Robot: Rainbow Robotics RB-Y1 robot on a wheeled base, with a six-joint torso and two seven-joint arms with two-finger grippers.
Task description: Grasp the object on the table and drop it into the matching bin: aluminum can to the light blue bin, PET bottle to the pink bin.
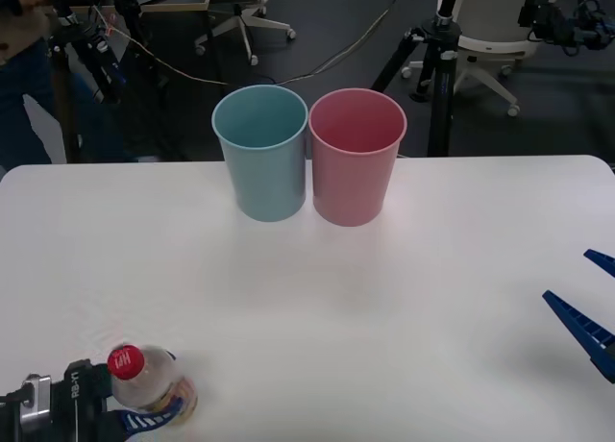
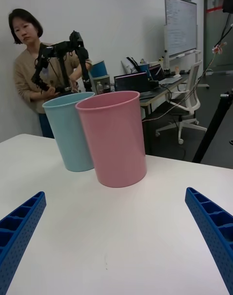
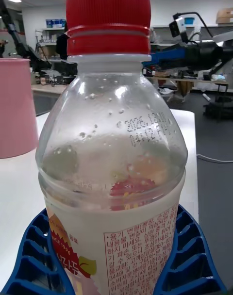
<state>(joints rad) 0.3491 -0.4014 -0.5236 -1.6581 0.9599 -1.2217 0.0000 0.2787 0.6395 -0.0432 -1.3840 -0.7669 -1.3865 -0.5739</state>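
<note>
- The small clear plastic bottle (image 1: 149, 380) with its red screw cap and pale cream label was held upright above the large plain white table (image 1: 317, 298), at about seven o'clock of the front view, close to the near edge.
- The left gripper (image 1: 144, 421) had its blue ribbed fingers (image 3: 36, 261) wrapped around the bottle's lower body on both sides, apparently closed on it; the grasp step looked done, the lift already begun.
- The tall round pink plastic bin (image 1: 356, 156) stood at one o'clock from the bottle, well apart, touching or just beside the same-shaped light blue bin (image 1: 261, 152) on its left.
- The right gripper (image 1: 591, 312) waited at four o'clock, fingers (image 2: 213, 227) spread wide and empty.
- The next move would likely call for raising the bottle above rim height, carrying it past the light blue bin, and releasing over the pink one.
</note>
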